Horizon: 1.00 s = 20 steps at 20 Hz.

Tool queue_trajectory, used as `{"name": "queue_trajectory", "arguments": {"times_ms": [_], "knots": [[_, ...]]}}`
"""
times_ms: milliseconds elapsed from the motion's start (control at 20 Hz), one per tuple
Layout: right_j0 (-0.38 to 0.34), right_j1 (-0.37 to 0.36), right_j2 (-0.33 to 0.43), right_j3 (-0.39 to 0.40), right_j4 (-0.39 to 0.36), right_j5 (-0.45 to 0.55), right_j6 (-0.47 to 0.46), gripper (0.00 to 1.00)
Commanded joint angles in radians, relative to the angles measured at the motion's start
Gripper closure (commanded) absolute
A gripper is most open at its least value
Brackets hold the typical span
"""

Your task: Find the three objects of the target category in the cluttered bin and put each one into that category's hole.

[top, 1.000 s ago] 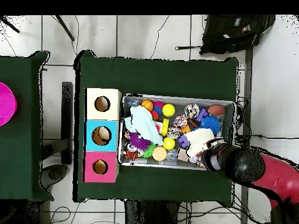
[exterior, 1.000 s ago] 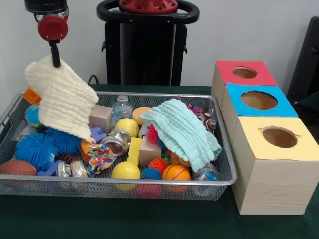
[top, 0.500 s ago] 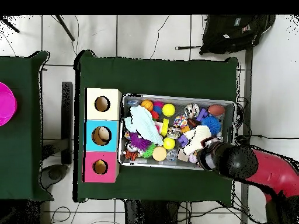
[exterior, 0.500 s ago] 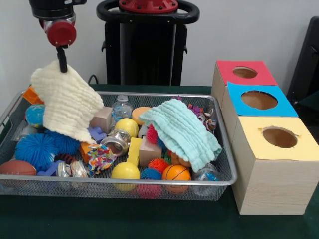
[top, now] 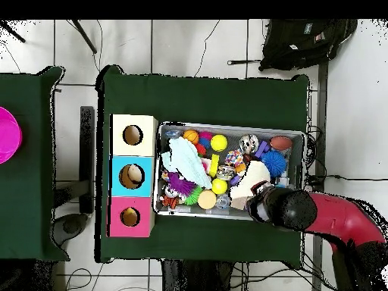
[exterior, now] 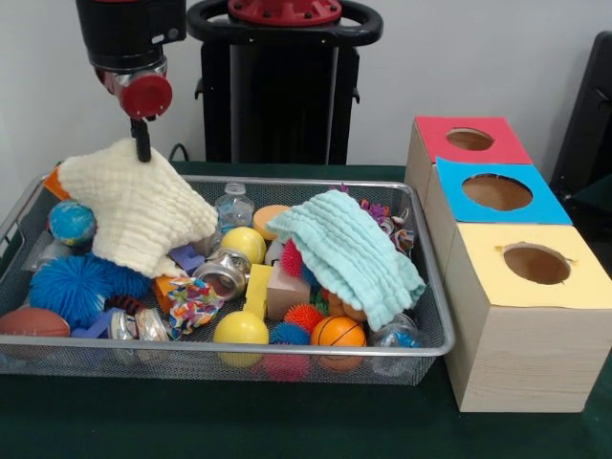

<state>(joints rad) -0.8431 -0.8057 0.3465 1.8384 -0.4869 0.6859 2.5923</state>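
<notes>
Front view: fingers [exterior: 142,150] apparently pinch a cream cloth [exterior: 139,206] over the toy-filled bin [exterior: 287,352].

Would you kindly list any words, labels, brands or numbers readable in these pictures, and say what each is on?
None can be read.
Clear bottle in the wire-mesh bin: label too blurred to read.
Multicoloured patterned toy: print too blurred to tell whether it holds any letters.
Boxes with red top, blue top and yellow top: no text.
</notes>
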Motion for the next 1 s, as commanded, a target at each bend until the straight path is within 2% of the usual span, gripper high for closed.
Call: {"name": "queue_trajectory", "arguments": {"times_ms": [50, 500, 550, 700, 1000], "knots": [[-0.035, 0.010, 0.060, 0.065, -0.066, -0.048, -0.220, 1.00], [-0.087, 0.040, 0.090, 0.088, -0.095, -0.078, -0.223, 1.00], [-0.090, 0.043, 0.091, 0.087, -0.096, -0.081, -0.216, 0.00], [-0.102, 0.067, 0.109, 0.071, -0.090, -0.070, -0.224, 0.00], [-0.079, 0.103, 0.092, 0.018, -0.116, -0.065, -0.199, 0.00]]}}
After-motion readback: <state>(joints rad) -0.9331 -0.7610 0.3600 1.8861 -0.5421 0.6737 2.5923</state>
